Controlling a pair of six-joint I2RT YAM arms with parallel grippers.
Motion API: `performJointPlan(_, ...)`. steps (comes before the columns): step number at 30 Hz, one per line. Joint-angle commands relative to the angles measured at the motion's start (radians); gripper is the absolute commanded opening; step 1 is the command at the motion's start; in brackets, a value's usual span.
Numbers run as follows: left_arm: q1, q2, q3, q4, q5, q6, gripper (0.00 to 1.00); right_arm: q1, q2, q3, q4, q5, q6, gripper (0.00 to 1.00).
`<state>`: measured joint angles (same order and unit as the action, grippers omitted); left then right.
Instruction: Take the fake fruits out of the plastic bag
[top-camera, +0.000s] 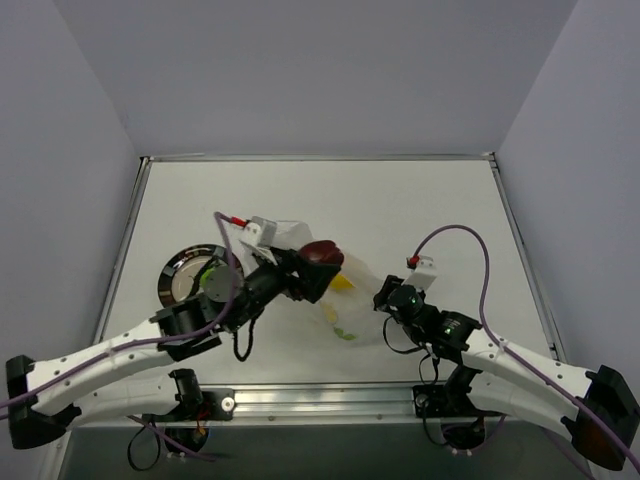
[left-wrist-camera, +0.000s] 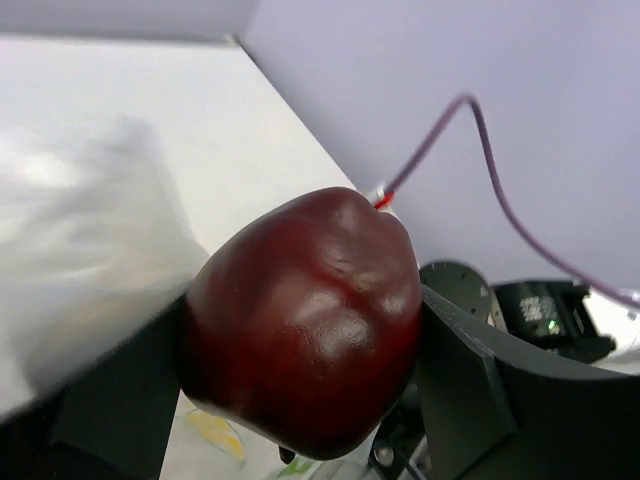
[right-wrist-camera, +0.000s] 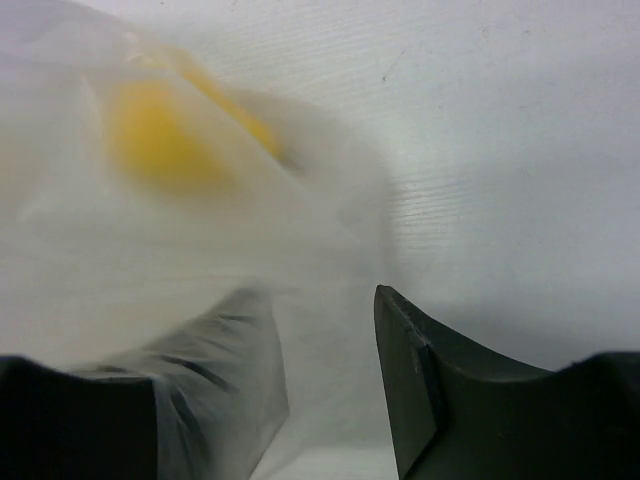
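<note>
Left tool clamped on dark red fruit, above plastic bag — plate off bag's left side, left arm nearer. Yellow fruit inside bag; right tool at bag's right edge, closure unclear.

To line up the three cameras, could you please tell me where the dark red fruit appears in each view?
Top external: the dark red fruit is near the centre, held by the left gripper.
Left wrist: it fills the centre, clamped between the fingers.
Right wrist: not in it.
Shared landmark: the plastic bag, seen in all three.
</note>
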<state>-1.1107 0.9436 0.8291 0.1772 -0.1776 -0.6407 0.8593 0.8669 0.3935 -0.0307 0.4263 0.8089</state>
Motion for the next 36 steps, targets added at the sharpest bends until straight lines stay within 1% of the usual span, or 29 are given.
performJointPlan(1, 0.003, -0.171, 0.126, -0.289, -0.277, 0.119, 0.47, 0.007, -0.003, 0.022, 0.003, 0.051, -0.019, 0.45)
performJointPlan(2, 0.005, -0.195, 0.136, -0.341, -0.453, 0.143, 0.47, 0.007, -0.005, 0.027, 0.002, 0.051, -0.023, 0.45)
performJointPlan(3, 0.006, -0.212, 0.134, -0.432, -0.539, 0.147, 0.47, 0.007, -0.008, 0.028, 0.002, 0.052, -0.025, 0.45)
performJointPlan(5, 0.026, -0.258, 0.105, -0.499, -0.666, 0.135, 0.47, 0.007, -0.008, 0.031, 0.003, 0.051, -0.028, 0.45)
performJointPlan(6, 0.038, -0.273, 0.088, -0.511, -0.663, 0.131, 0.47, 0.009, -0.006, 0.036, 0.003, 0.052, -0.031, 0.45)
performJointPlan(8, 0.095, -0.318, 0.024, -0.472, -0.547, 0.118, 0.47, 0.007, 0.003, 0.039, 0.006, 0.058, -0.033, 0.45)
performJointPlan(9, 0.113, -0.322, 0.002, -0.409, -0.471, 0.107, 0.47, 0.007, 0.007, 0.048, 0.011, 0.058, -0.039, 0.45)
performJointPlan(10, 0.130, -0.316, -0.017, -0.383, -0.338, 0.090, 0.48, 0.007, 0.015, 0.056, 0.015, 0.057, -0.040, 0.45)
performJointPlan(11, 0.141, -0.306, -0.033, -0.358, -0.291, 0.046, 0.47, 0.006, 0.023, 0.064, 0.020, 0.054, -0.046, 0.45)
performJointPlan(13, 0.150, -0.260, -0.076, -0.291, -0.216, 0.009, 0.47, 0.007, 0.041, 0.091, 0.020, 0.045, -0.062, 0.45)
performJointPlan(15, 0.150, -0.220, -0.100, -0.202, -0.163, -0.008, 0.48, 0.009, 0.044, 0.113, 0.049, 0.031, -0.089, 0.45)
performJointPlan(16, 0.152, -0.172, -0.099, -0.194, -0.128, -0.011, 0.47, 0.010, 0.038, 0.131, 0.048, 0.034, -0.099, 0.44)
performJointPlan(17, 0.153, -0.143, -0.091, -0.156, -0.111, -0.010, 0.47, 0.010, 0.024, 0.136, 0.046, 0.040, -0.105, 0.40)
performJointPlan(19, 0.173, -0.062, -0.038, -0.119, -0.071, 0.002, 0.47, 0.010, -0.031, 0.149, 0.045, 0.078, -0.126, 0.29)
performJointPlan(20, 0.187, -0.033, -0.013, -0.105, -0.016, 0.015, 0.47, 0.009, -0.061, 0.175, 0.040, 0.094, -0.135, 0.29)
performJointPlan(21, 0.207, 0.028, 0.014, -0.067, 0.021, 0.015, 0.47, 0.007, -0.072, 0.194, 0.037, 0.132, -0.148, 0.29)
performJointPlan(22, 0.262, 0.061, 0.074, -0.044, 0.067, 0.010, 0.47, 0.007, -0.077, 0.217, 0.035, 0.153, -0.168, 0.29)
performJointPlan(23, 0.294, 0.099, 0.109, -0.015, 0.170, -0.026, 0.46, 0.006, -0.072, 0.269, 0.000, 0.172, -0.181, 0.29)
performJointPlan(24, 0.326, 0.136, 0.151, 0.052, 0.240, -0.051, 0.45, 0.006, -0.066, 0.295, -0.003, 0.192, -0.197, 0.30)
performJointPlan(25, 0.369, 0.218, 0.195, 0.083, 0.297, -0.072, 0.44, 0.006, -0.057, 0.320, -0.011, 0.201, -0.220, 0.31)
performJointPlan(26, 0.376, 0.260, 0.299, 0.103, 0.370, -0.100, 0.43, 0.006, -0.034, 0.358, -0.027, 0.212, -0.226, 0.31)
performJointPlan(27, 0.376, 0.329, 0.353, 0.116, 0.394, -0.106, 0.43, 0.007, -0.023, 0.372, -0.037, 0.224, -0.231, 0.31)
performJointPlan(29, 0.373, 0.382, 0.474, 0.145, 0.446, -0.151, 0.43, 0.009, -0.006, 0.377, -0.049, 0.232, -0.235, 0.32)
performJointPlan(30, 0.374, 0.417, 0.496, 0.187, 0.498, -0.177, 0.43, 0.010, -0.005, 0.369, -0.051, 0.232, -0.232, 0.32)
performJointPlan(32, 0.376, 0.431, 0.512, 0.238, 0.538, -0.247, 0.43, 0.010, 0.000, 0.341, -0.051, 0.230, -0.211, 0.32)
performJointPlan(33, 0.376, 0.429, 0.499, 0.278, 0.568, -0.264, 0.43, 0.012, 0.001, 0.306, -0.052, 0.226, -0.200, 0.32)
performJointPlan(35, 0.379, 0.408, 0.457, 0.304, 0.572, -0.293, 0.43, 0.012, 0.012, 0.269, -0.051, 0.200, -0.163, 0.32)
performJointPlan(36, 0.384, 0.376, 0.409, 0.306, 0.569, -0.297, 0.43, 0.012, 0.018, 0.236, -0.049, 0.195, -0.154, 0.32)
